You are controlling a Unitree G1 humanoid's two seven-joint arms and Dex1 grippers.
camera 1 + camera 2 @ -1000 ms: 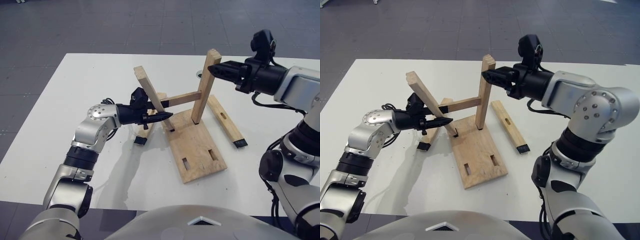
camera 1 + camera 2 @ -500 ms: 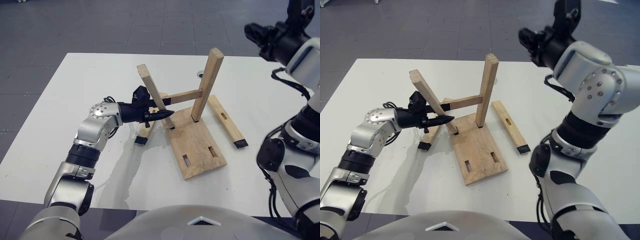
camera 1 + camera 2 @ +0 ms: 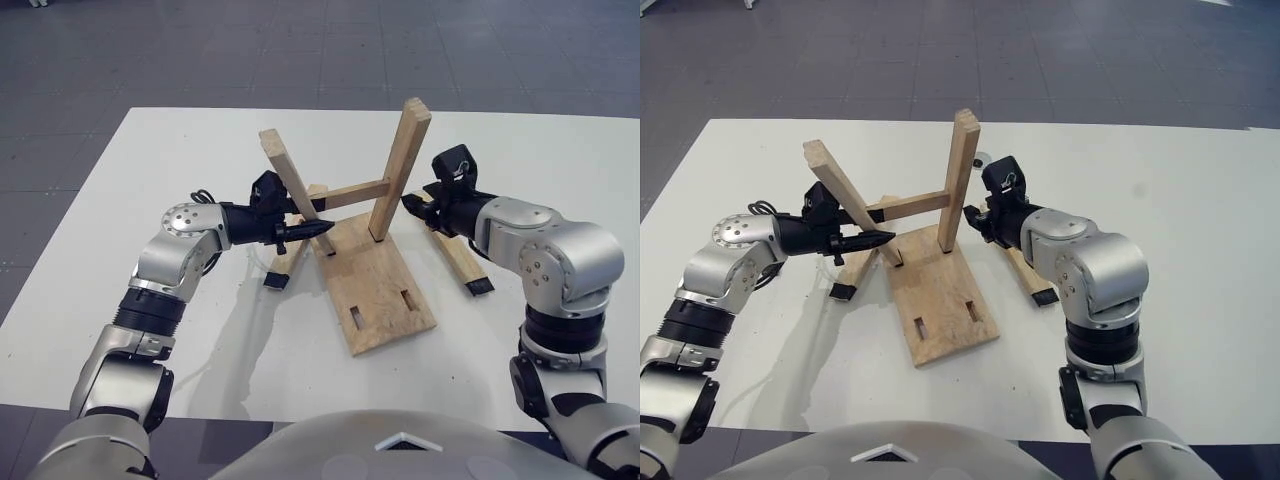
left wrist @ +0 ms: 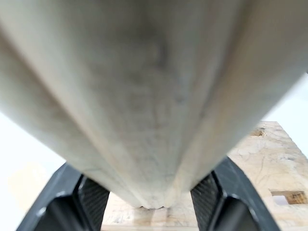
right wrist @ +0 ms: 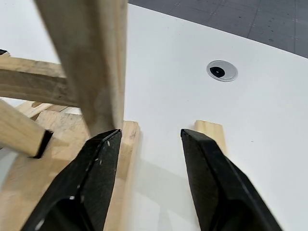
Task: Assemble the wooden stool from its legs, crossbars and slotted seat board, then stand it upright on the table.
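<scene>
Stool (image 3: 372,262) half-built, mid-table (image 3: 160,150); seat board (image 3: 390,305) flat; stiff light wood, joints prob. loose; L gripper (image 3: 312,227) clamped low on tilted leg (image 3: 283,172); R gripper (image 5: 149,139) fingers apart beside upright leg (image 3: 397,160) base; best hold: legs near slots.

White table (image 3: 200,140), dark grey tiled floor (image 3: 250,50) beyond

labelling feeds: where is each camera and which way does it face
Eye views: on the head, forward and down over the left arm and right arm at the table.
Left wrist view: on that wrist, along the left gripper shut on the slanted leg.
Right wrist view: past the open right gripper at the upright leg.
Shared: seat board.
</scene>
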